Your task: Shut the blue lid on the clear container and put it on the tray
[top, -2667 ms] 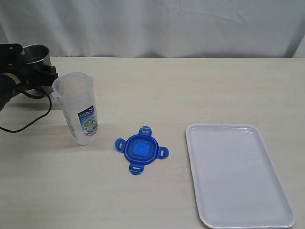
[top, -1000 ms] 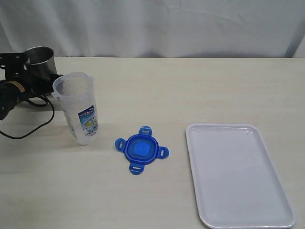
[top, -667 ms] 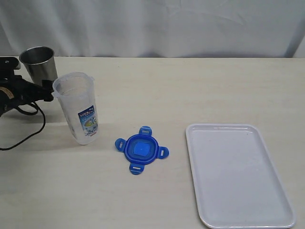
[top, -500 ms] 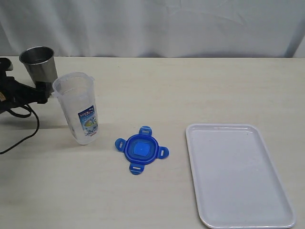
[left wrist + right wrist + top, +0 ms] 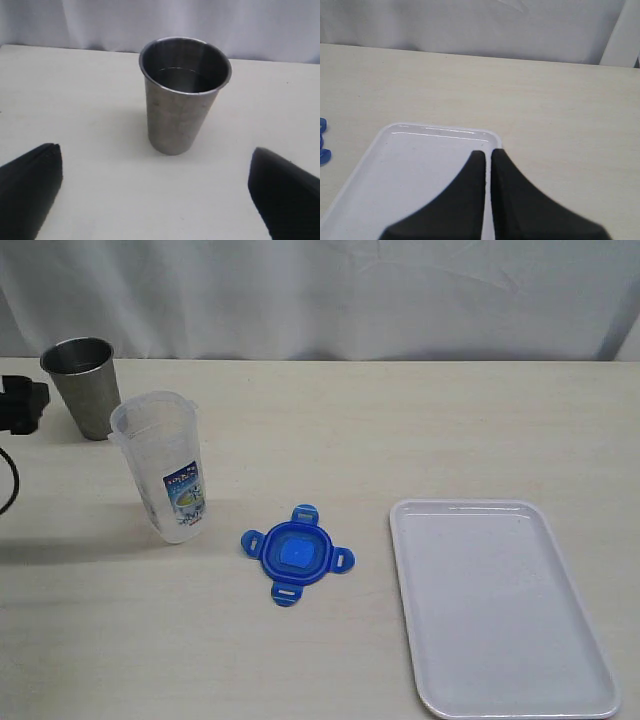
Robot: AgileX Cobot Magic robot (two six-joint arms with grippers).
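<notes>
My left gripper (image 5: 154,165) has pulled away from the metal cup, fingers wide apart and empty, facing the metal cup (image 5: 182,95); the lid (image 5: 296,555) lies flat between container and tray (image 5: 500,610); my right gripper (image 5: 487,151) hangs pressed together over the tray; I judge the closing is not yet begun.

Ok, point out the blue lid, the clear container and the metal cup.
blue lid (image 5: 297,554), exterior view, its square middle.
clear container (image 5: 160,445), exterior view, side wall above the label.
metal cup (image 5: 177,117), left wrist view, outer wall.
</notes>
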